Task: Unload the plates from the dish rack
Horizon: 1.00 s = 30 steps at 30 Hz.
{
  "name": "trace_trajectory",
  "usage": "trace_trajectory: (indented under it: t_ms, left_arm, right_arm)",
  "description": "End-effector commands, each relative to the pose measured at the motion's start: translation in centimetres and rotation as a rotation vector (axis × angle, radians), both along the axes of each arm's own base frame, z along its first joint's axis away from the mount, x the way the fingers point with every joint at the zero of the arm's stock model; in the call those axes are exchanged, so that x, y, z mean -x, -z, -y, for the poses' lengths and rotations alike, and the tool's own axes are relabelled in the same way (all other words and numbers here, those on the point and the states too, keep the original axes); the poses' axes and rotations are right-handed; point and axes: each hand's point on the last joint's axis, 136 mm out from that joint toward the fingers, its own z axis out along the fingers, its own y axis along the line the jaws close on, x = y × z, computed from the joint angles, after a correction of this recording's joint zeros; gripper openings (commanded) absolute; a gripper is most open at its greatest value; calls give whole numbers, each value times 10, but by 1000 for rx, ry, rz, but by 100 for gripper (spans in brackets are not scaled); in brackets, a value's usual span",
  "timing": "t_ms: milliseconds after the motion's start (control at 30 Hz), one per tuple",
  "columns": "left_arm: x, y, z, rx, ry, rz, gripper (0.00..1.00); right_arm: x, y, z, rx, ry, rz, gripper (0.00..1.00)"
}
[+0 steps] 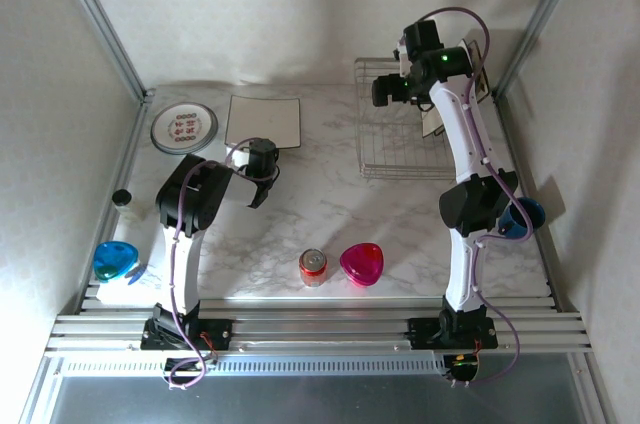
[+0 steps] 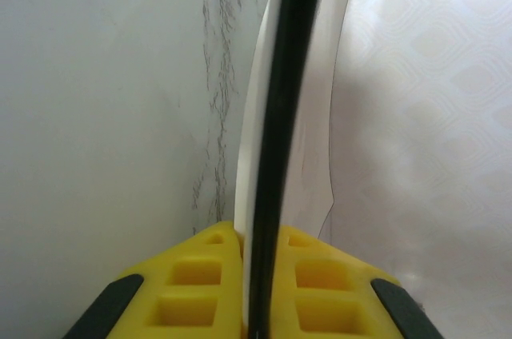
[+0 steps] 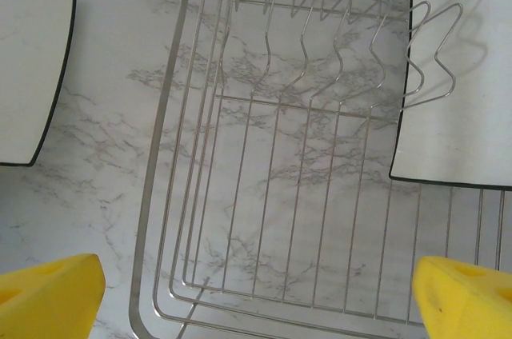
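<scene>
Marble table, white with grey veins, pale walls on three sides, aluminium rails along the near edge. We give clock directions from the overhead view unless noted.

Dish rack: silver wire basket at 1 o'clock on the table, close to the back wall. Its left and middle sections are bare wire. One racked square plate, cream with a dark rim, leans against the divider wires at its right end.

Right gripper: hangs over the rack's back-left part. In its wrist view we see the two yellow tips at opposite lower corners, spread wide. From this gripper the racked square plate lies at 2 o'clock, apart from both fingers.

Held square plate: at 11 o'clock on the table, left of the rack and outside it. It looks flat or nearly flat on the marble; we cannot tell whether it touches.

Left gripper: at that plate's 6 o'clock edge. In the left wrist view the yellow pads press on either face of the dark rim, clamped on the plate.

Round plate: white, red motifs, flat at 10 o'clock, just left of the held square plate, not touching it.

Small items: pink heart dish and soda can at 6 o'clock, blue cup at 4 o'clock, blue dish at 8 o'clock, dark-capped jar at 9 o'clock.
</scene>
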Motion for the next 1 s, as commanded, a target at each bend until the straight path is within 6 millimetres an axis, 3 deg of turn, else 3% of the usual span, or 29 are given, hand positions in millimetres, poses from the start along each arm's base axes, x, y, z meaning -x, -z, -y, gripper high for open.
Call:
trace_trajectory:
  t_ms: [0, 967]
  left_arm:
    - [-18, -41, -3, 49, -33, 128, 11]
    - [-8, -7, -2, 47, 36, 3, 39]
  right_arm:
    - [1, -6, -6, -14, -24, 8, 99]
    - [7, -11, -7, -22, -34, 16, 99]
